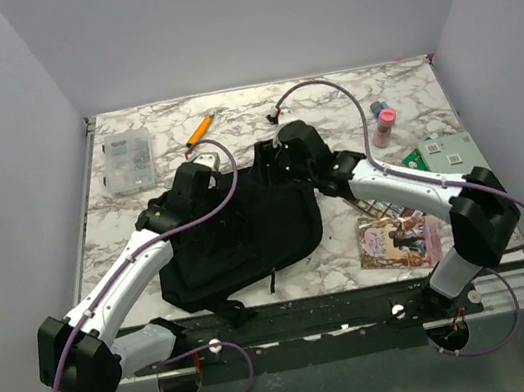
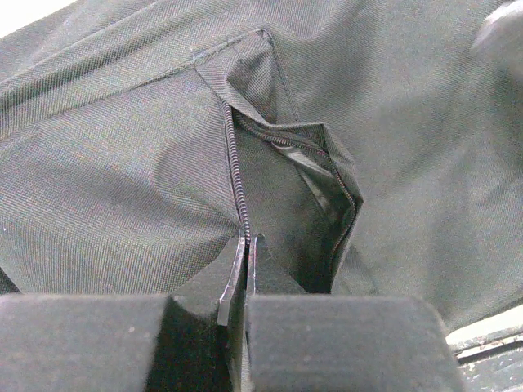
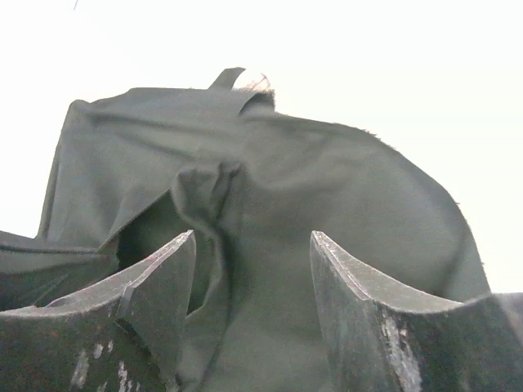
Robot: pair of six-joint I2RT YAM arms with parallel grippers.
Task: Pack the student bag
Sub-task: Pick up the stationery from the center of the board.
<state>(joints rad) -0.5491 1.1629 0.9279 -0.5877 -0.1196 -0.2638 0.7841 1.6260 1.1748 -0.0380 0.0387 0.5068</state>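
The student bag (image 1: 238, 231) is a large black fabric backpack lying in the middle of the table. My left gripper (image 1: 196, 180) is at its upper left edge, shut on the bag's zipper edge (image 2: 238, 196); beside it the opening (image 2: 315, 204) gapes a little. My right gripper (image 1: 286, 156) is at the bag's top right. Its jaws are open, with a raised fold of black fabric (image 3: 270, 204) between the fingers (image 3: 167, 282) and nothing pinched.
A clear plastic box (image 1: 128, 161) sits at the back left, an orange pen (image 1: 198, 130) behind the bag. A pink bottle (image 1: 384, 127) and a green card (image 1: 448, 155) are at the right, a picture book (image 1: 399, 239) at the front right.
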